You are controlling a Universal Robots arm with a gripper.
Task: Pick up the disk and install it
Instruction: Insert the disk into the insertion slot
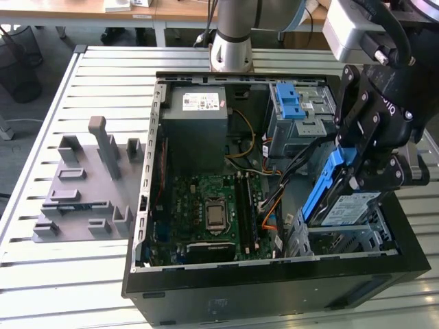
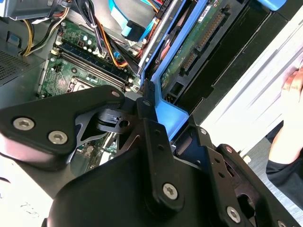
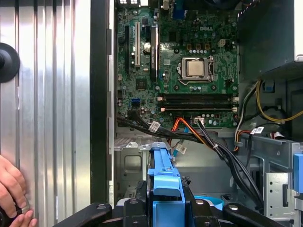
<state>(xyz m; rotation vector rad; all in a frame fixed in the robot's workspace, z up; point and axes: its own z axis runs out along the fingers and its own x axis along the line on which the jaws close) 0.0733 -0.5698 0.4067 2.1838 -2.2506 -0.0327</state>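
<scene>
- The exterior view gives the whole layout. A black desktop computer case (image 1: 274, 291) lies open on its side on a slatted metal table (image 1: 75, 288). The black two-fingered gripper (image 1: 355, 175) hangs over the case's near corner at the exterior view's right.
- Its fingers are clamped on the disk (image 1: 346, 205), a flat silver-metal hard drive with a white-and-blue label in a blue plastic carrier. The disk is tilted, its lower end at the mouth of the grey metal drive bay (image 1: 357, 236).
- The second wrist view adds the drive's green circuit-board underside and the blue carrier pinched between the fingers.
- A person's hand (image 3: 12, 194) shows in both wrist views, outside the case by the table.
- Inside the case are a green motherboard (image 1: 206, 205) and a grey boxy power supply (image 1: 199, 113). Black and orange cables (image 1: 274, 199) run just beside the disk.
- A grey plastic fixture (image 1: 82, 185) sits well apart on the table.
- The arm's base (image 1: 230, 41) stands behind the case, and the wrist leans down over the bay.
</scene>
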